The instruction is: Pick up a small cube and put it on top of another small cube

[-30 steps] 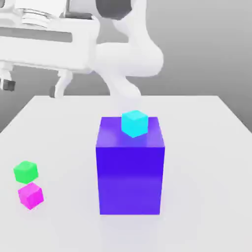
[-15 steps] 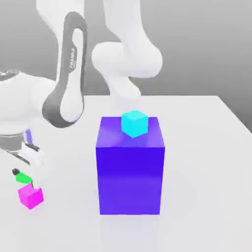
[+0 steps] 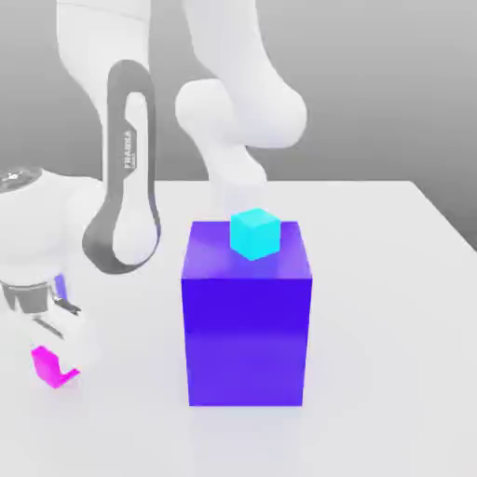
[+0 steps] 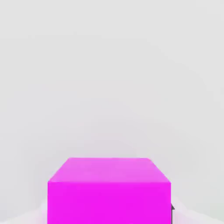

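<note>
Moved: gripper (image 3: 51,328) is dropping low-left, hiding the green cube.
Jaws: clenching on magenta cube.
Advice: lift straight, keeping magenta cube (image 3: 54,365).

arm (image 3: 224,102) | glossy white rounded shells | dark grey oval band on forearm link | white vertical FRANKA lettering inside band | grey metal at hand, 1 small purple accent

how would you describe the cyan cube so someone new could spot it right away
Find the tall blue block in the middle of the white table. The cyan cube sits on its top face, near the far edge. It is the only small cube raised off the table.
</note>
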Robot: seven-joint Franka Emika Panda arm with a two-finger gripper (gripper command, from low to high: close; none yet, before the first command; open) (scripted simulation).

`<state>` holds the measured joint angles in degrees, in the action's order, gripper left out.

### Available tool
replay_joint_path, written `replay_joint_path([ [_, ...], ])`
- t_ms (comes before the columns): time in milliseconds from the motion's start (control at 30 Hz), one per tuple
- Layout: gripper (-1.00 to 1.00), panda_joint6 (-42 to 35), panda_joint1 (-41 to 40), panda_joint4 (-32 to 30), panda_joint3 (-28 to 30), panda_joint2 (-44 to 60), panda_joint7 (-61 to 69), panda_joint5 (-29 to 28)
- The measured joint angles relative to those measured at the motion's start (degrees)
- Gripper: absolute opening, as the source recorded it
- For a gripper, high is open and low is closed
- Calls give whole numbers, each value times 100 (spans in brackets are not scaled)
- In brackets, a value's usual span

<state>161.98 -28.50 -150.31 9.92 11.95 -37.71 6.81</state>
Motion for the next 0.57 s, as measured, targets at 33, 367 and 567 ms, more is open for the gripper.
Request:
replay_joint_path([
  [33, -100, -148, 10, -55, 93, -206, -157, -147],
  [367, -100, -309, -957, -660, 703, -992, -1862, -501],
  [567, 100, 195, -1090, -629, 455, -428, -1499, 22],
])
